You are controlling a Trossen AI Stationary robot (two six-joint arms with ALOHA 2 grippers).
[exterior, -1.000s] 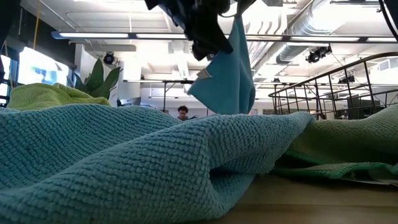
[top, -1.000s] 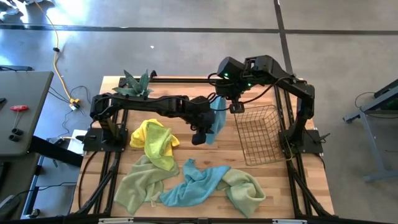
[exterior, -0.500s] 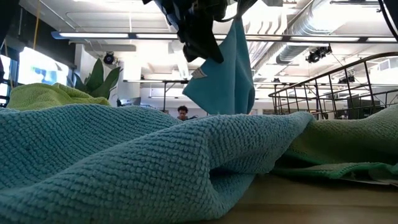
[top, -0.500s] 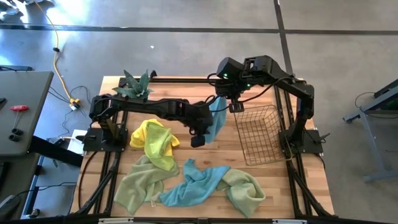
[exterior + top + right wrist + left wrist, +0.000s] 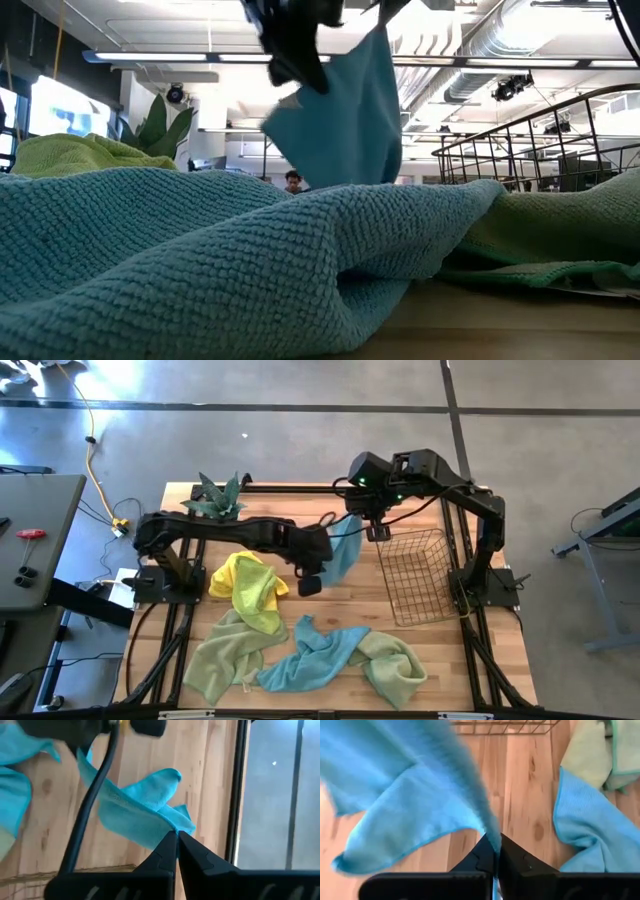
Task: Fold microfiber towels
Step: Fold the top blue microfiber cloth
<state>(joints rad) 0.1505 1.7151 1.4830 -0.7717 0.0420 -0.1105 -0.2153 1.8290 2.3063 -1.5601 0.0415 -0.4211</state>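
A light blue towel point(image 5: 345, 550) hangs in the air over the middle of the table, between my two grippers. My right gripper point(image 5: 366, 526) is shut on its upper end, near the basket's far left corner. My left gripper point(image 5: 309, 582) is lower and to the left, shut on the towel's lower part. In the low view the towel point(image 5: 340, 125) spreads below the dark left gripper point(image 5: 290, 50). On the table's near half lie a yellow towel point(image 5: 250, 585), a green towel point(image 5: 225, 655), another blue towel point(image 5: 310, 655) and a second green towel point(image 5: 395, 665). My left gripper pinches a ridge of the blue towel point(image 5: 492, 836) between its two fingers, slanting down from the table's left. One layer or several, I cannot tell. The cloth runs up and away from the fingers, and a loose corner point(image 5: 350, 862) hangs clear of the table. My right gripper pinches the towel's upper end point(image 5: 172, 826) between its two fingers, at an edge by a corner. The fingers slant down from the table's right. The towel hangs below them, clear of the table, and runs toward the left gripper.
A copper wire basket point(image 5: 420, 575) lies on the table's right side, close to the hanging towel. A potted plant point(image 5: 220, 495) stands at the far left corner. Bare wood shows between the yellow towel and the basket.
My left gripper has gone toward the table's left edge, taking the blue towel's lower part with it. The towel now spreads wider and slants between the two grippers, while its upper end stays at the right gripper.
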